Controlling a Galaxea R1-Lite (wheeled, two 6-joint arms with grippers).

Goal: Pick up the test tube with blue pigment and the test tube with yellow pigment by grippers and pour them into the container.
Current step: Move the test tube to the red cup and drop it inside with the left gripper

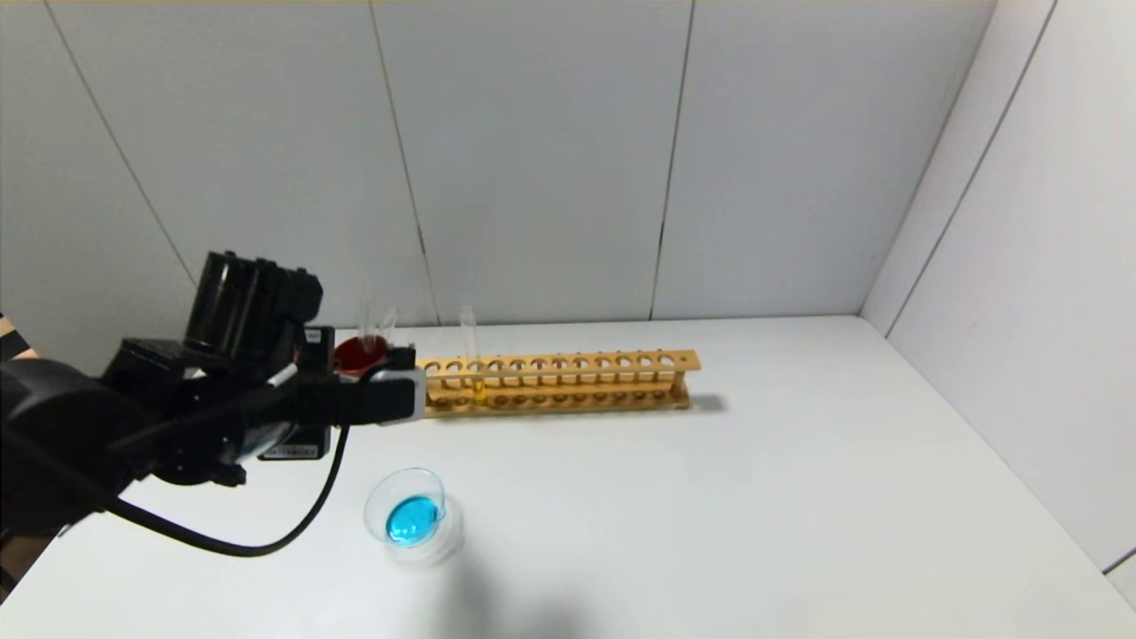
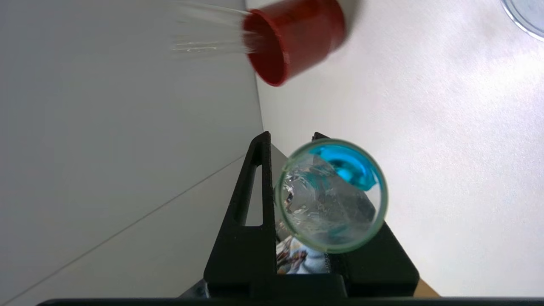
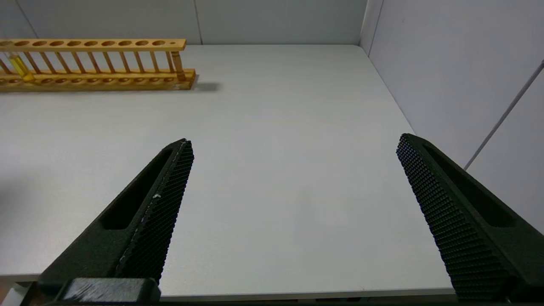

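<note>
Between the left gripper's (image 2: 312,140) fingers: one test tube with blue pigment (image 2: 331,195), pinched tight.
One container (image 1: 414,516) with blue liquid sits near, below them; one test tube with yellow pigment (image 1: 472,355) stands in the rack (image 1: 559,382) just beyond; one red cup (image 2: 295,38) holds clear tubes. Left arm reaches level; right gripper (image 3: 293,148) hovers well above the table, fingers spread wide.

Container (image 1: 414,516) before rack (image 1: 559,382), cup (image 1: 359,353) behind-left.

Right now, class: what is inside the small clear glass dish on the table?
The container holds a pool of blue liquid, covering part of its floor. No yellow shows in it. The test tube with yellow pigment stands in the wooden rack. Nothing covers the dish.
</note>
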